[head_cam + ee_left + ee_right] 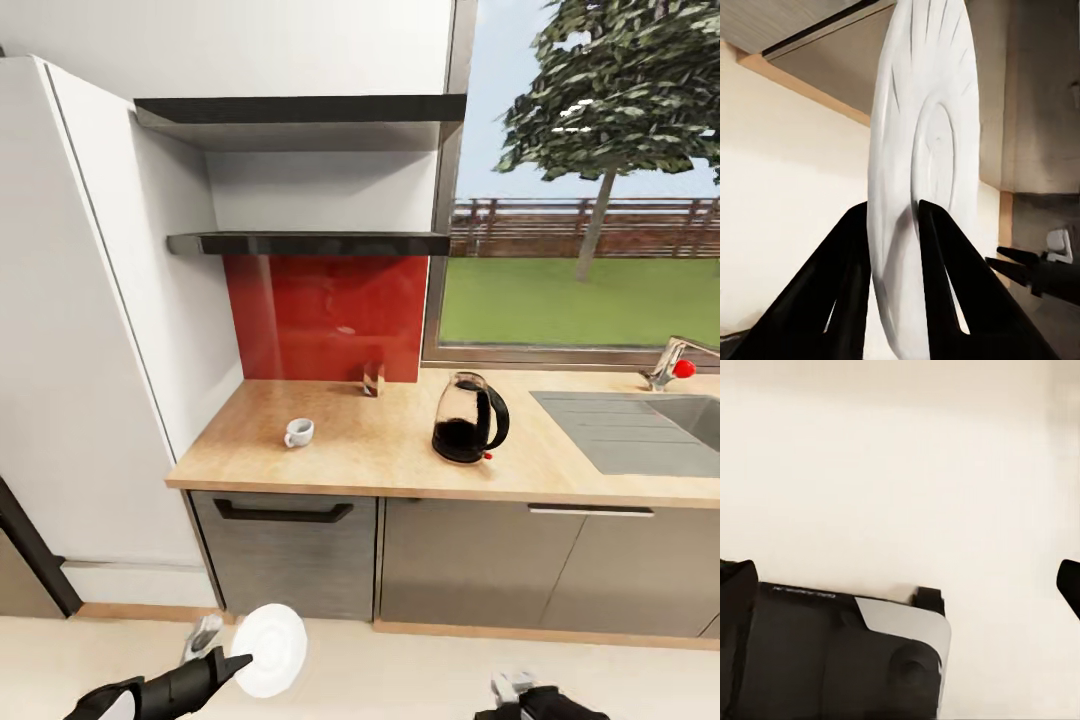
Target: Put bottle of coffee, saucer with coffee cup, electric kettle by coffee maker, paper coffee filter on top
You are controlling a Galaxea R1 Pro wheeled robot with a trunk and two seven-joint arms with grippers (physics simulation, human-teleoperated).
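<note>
The left gripper (pixel 243 660) hangs low over the pale floor (pixel 400 680) in front of the cabinets, its two black fingers (pixel 945 285) closed on the rim of the saucer (pixel 270 649), which stands on edge rather than flat; the left wrist view shows the white plate (pixel 922 172) pinched between the fingers, one on each face. The right gripper (pixel 512 684) sits at the bottom of the head view, and its fingertips show at opposite sides of the right wrist view with the floor between them, so its fingers are spread apart and hold nothing. Up on the countertop (pixel 350 460), the coffee cup (pixel 298 432) rests near the left end, closer to the front edge than to the back wall, and it stands directly on the wood. The kettle (pixel 469 419) stands well to the right of the cup, near the middle of the visible slab and just left of the sink (pixel 640 425), its handle turned toward the sink. A small object (pixel 373 379) sits at the back edge against the red splashback (pixel 325 315); it is too small to identify. Two dark shelves (pixel 310 243) hang above the splashback, and a tap (pixel 670 362) rises behind the sink, at the foot of the window (pixel 590 200).
</note>
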